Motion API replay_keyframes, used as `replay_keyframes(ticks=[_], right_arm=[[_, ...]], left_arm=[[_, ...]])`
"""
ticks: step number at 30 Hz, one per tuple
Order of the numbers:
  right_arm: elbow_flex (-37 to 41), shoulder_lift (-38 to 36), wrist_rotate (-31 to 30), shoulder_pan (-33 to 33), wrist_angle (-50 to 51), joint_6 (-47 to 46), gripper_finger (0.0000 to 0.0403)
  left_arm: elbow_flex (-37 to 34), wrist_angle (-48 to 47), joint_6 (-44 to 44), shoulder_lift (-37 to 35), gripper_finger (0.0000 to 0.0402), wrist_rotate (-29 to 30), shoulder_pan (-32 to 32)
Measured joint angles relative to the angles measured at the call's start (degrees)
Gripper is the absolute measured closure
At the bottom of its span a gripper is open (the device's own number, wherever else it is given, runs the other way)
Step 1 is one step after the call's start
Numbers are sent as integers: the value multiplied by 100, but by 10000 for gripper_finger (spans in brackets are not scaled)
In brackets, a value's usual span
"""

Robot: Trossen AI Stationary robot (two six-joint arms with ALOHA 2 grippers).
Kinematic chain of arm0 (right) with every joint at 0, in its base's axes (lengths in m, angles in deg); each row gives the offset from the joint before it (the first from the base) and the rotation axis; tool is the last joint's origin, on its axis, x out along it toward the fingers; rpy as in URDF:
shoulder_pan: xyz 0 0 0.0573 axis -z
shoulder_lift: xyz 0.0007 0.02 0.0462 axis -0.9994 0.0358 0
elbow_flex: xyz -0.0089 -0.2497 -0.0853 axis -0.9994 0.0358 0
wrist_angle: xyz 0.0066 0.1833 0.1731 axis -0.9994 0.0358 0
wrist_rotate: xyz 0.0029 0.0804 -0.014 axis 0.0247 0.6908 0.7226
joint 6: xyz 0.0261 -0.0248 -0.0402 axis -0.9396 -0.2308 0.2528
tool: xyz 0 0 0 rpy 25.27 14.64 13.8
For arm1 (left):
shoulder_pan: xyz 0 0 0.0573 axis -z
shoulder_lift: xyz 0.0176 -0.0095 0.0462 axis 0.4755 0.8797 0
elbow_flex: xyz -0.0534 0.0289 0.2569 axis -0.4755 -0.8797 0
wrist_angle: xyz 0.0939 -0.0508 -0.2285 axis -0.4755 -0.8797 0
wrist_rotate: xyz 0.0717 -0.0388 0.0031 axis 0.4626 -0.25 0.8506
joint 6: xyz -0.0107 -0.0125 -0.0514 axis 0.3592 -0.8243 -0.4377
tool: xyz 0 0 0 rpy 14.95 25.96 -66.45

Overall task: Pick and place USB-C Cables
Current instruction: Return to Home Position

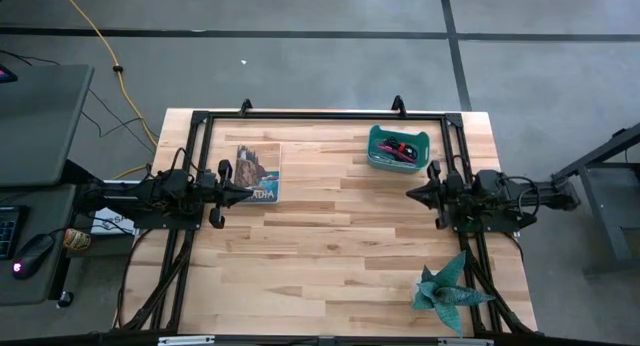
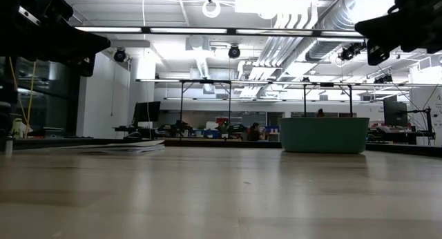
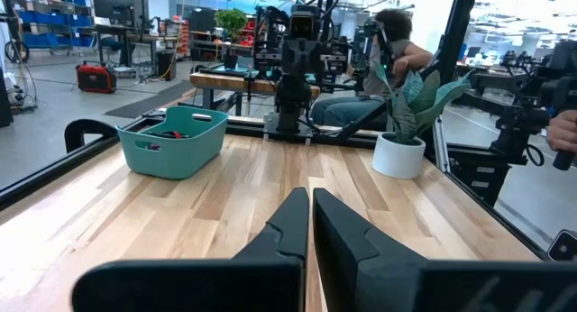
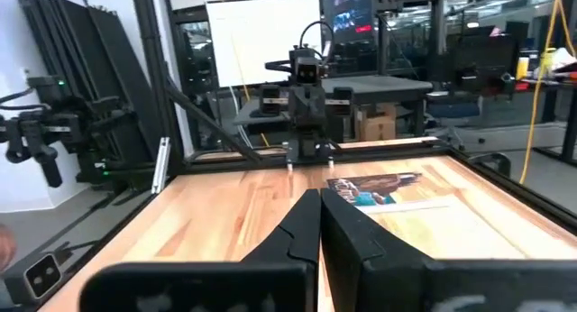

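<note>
The USB-C cables (image 1: 402, 148) lie bundled inside a teal bin (image 1: 378, 158) near the table's far right; red, black and pink strands show, and the edge of the bundle (image 3: 173, 132) shows over the bin's rim in the left wrist view. My left gripper (image 1: 250, 194) hovers shut at the table's left, above the edge of a picture book. My right gripper (image 1: 408, 193) hovers shut at the right, on the near side of the bin. Both hold nothing.
A picture book (image 1: 258, 172) lies flat at the far left. A potted plant with pointed leaves (image 1: 447, 289) stands at the near right corner. A black frame (image 1: 300, 114) runs along the table's far edge and sides. Bare wood (image 1: 330, 246) spans the middle.
</note>
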Motion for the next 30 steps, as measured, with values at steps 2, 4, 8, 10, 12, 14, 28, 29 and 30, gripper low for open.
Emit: replay_keyframes(ticks=[2,4,8,10,12,14,28,29,30], right_arm=[[0,0,-5,-53,-11,25,403],[1,0,-65,-99,-16,39,403],[390,-10,-69,-165,-610,82,403],[415,9,-73,-162,-577,108,403],[415,-32,-66,-147,-592,40,403],[416,-59,100,-148,-660,46,403],[417,-35,400,-168,3,-27,403],[417,-35,401,-168,6,-47,403],[417,-35,401,-168,6,-55,403]], left_arm=[[0,-1,0,0,401,0,0],[0,-1,0,0,401,0,0],[-2,-1,0,0,401,1,0],[-2,-2,0,2,401,1,-1],[-2,-2,-2,2,401,1,0],[-2,-2,-1,2,401,2,0],[-2,-2,-2,2,401,0,-1],[-2,-2,0,2,401,0,-1],[-2,-2,0,2,401,1,-1]])
